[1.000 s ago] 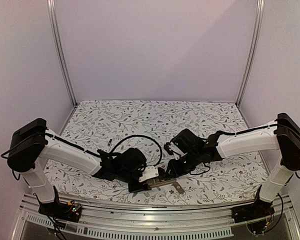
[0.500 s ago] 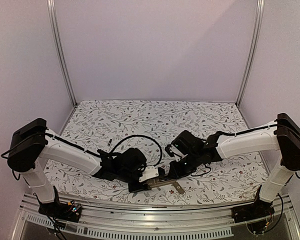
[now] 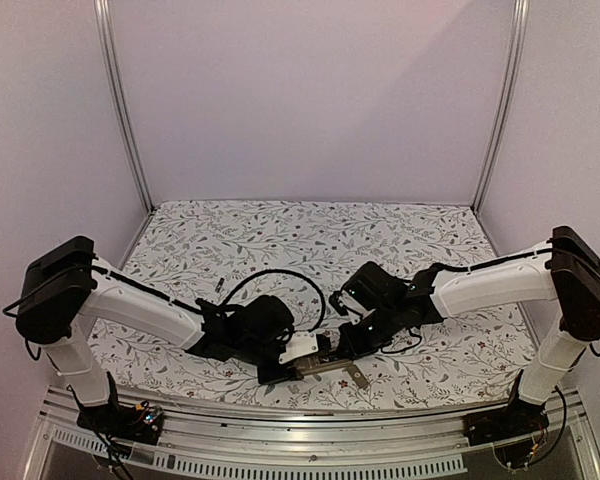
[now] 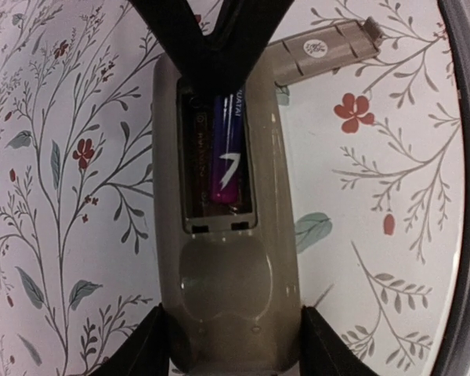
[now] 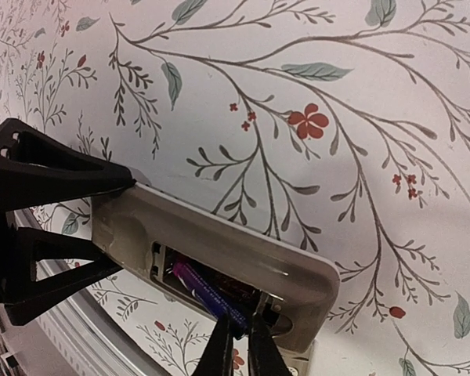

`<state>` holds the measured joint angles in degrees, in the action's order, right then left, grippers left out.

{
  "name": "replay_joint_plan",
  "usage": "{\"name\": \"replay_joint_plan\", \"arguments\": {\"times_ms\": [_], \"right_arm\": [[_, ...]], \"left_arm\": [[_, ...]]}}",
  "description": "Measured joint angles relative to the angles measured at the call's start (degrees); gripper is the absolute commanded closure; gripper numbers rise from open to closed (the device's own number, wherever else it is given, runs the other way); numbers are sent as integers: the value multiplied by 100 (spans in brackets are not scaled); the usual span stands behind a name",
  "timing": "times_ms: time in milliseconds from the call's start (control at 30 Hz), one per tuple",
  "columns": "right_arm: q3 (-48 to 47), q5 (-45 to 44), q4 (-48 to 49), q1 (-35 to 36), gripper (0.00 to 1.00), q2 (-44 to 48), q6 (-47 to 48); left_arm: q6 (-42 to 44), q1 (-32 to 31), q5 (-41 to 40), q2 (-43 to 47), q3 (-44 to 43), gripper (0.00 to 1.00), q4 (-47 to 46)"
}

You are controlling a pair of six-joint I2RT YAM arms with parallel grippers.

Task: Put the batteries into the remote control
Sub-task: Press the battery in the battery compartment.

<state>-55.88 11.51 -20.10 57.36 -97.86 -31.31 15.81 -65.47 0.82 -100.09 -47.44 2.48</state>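
Seating step in hand: battery [image 4: 227, 157] lies in the back recess of the remote control [image 4: 227, 266], whose end the left gripper [image 4: 233, 348] clamps. Right gripper [image 5: 243, 345] is pinched on the battery's far end. Next, probably: press it flat, release, then fit the cover [image 4: 321, 51].

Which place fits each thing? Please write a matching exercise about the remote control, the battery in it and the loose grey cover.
Things
1. slim tan-grey plastic remote control
2. purple cylindrical battery
3. flat grey plastic cover piece

Places
A. lying on the flowered cloth, beside the remote
B. clamped at one end between the left fingers
C. inside the open recess

Pairs: 1-B, 2-C, 3-A
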Motion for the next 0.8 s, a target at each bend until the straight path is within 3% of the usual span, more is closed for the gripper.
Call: {"name": "replay_joint_plan", "arguments": {"times_ms": [467, 800], "right_arm": [[-20, 66, 42, -7, 89, -61, 109], [-188, 61, -164, -4, 87, -120, 719]], "left_arm": [[-33, 0, 0, -4, -11, 50, 17], [-42, 0, 0, -7, -15, 51, 17]]}}
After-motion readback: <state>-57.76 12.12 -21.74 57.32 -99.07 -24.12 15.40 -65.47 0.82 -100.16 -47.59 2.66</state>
